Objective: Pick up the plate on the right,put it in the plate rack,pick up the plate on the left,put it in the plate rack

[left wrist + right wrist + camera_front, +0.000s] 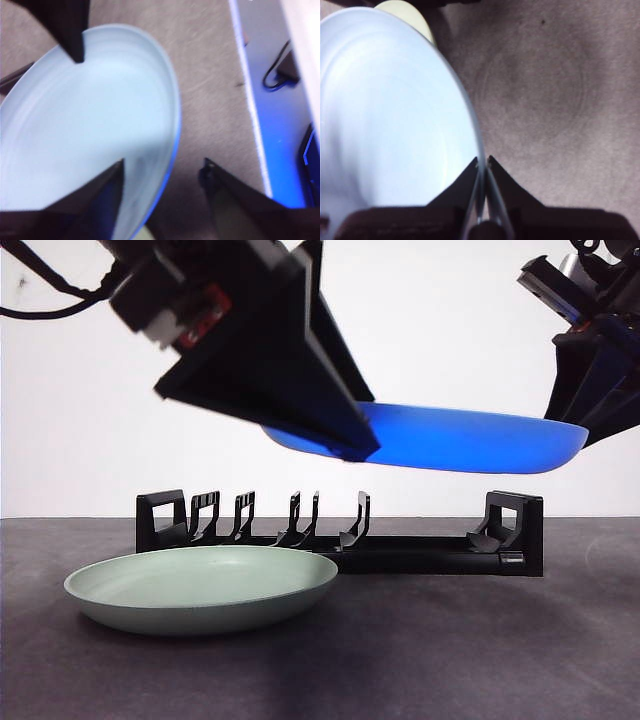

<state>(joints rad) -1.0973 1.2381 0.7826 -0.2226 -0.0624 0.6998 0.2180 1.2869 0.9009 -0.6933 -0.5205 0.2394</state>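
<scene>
Front view shows a round, shallow blue plastic plate [470, 440] held in the air, roughly level, above the long low black plastic plate rack [345, 540] with its upright curved prongs. The right end effector [483, 162] is seen in its wrist view pressed together on the thin rim of this plate, pinching it edge-on. The left end effector [162, 170] is spread, one jaw lying over the plate's inner face and the other beside the rim, so nothing is gripped by it. In the right wrist view the plate reads pale, almost white-blue, with faint concentric rings and a smooth, glossy finish.

A slip is judged the main risk: the plate is carried by one narrow pinch at its edge, and a smooth rim could pivot or slide out under the plate's own weight. If the left end effector is closed on the rim while the right one is released too early, the plate could drop onto the rack. A level plate would also not enter the slots; it would need tilting upright, or a prong could be struck.

A second, pale green round plate [200, 588] rests on the dark grey surface [480, 660] just in front of the rack's left part.
</scene>
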